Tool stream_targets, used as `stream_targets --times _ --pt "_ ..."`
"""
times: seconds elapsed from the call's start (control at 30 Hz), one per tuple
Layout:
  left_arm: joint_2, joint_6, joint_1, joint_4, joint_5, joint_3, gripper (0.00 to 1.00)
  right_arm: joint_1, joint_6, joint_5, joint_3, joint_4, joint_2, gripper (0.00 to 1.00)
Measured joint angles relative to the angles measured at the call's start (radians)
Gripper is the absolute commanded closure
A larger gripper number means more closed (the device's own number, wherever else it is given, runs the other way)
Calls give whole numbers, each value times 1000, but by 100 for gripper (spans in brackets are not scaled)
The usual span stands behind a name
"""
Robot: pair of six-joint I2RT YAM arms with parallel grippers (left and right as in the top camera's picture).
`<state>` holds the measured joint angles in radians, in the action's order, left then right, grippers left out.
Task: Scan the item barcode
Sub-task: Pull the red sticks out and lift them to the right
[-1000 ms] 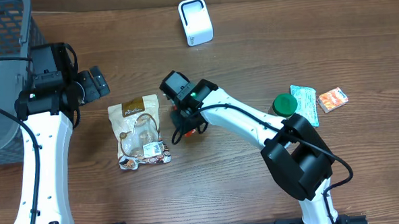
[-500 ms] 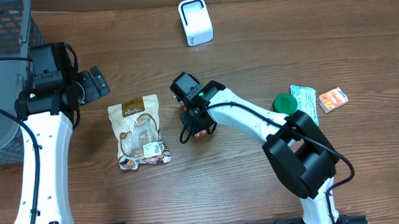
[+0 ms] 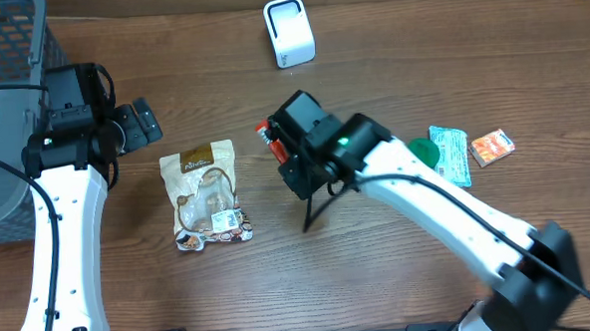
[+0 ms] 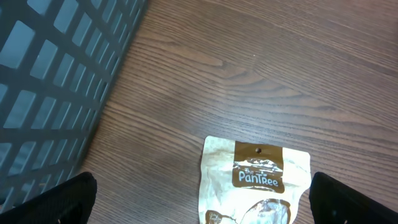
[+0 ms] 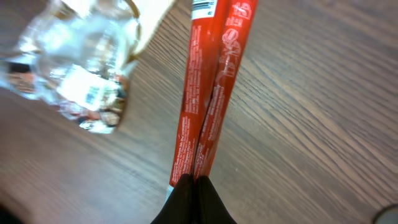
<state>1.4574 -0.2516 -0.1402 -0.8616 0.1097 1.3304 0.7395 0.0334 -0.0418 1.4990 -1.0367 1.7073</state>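
Overhead: a brown wood-grain table (image 3: 389,42) fills the view. A grey mesh basket (image 3: 2,88) sits at its left edge and a white scanner (image 3: 289,31) stands at the far side. The left hand (image 3: 142,123) hangs near the basket, just beyond a snack pouch (image 3: 208,194). The right hand (image 3: 283,154) holds a red packet (image 3: 266,136) mid-table, seemingly off the wood and well short of the scanner. A green lid (image 3: 424,152), teal packet (image 3: 452,151) and orange packet (image 3: 493,147) lie to the right.

Left wrist: the fingers (image 4: 62,200) are spread wide over bare wood, the pouch and the basket wall.

Right wrist: the fingers (image 5: 194,202) are pressed together, pinching the red packet's end above the table.
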Motion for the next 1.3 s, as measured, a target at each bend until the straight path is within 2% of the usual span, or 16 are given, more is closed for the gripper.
stream_targets --times 0.23,0.4,0.53,0.63,1.3 --pt "0 0 0 0 0 0 0 0 -4 -16 0 -86 -254 96" --pt "0 0 0 0 0 0 0 0 -188 -125 0 -279 -349 96" --pt "0 0 0 0 0 0 0 0 -291 -204 0 -362 -355 96" --pt "0 0 0 0 0 0 0 0 -321 -191 -1 -441 -355 96" --pt "0 0 0 0 0 0 0 0 -344 -117 -1 -444 -355 96"
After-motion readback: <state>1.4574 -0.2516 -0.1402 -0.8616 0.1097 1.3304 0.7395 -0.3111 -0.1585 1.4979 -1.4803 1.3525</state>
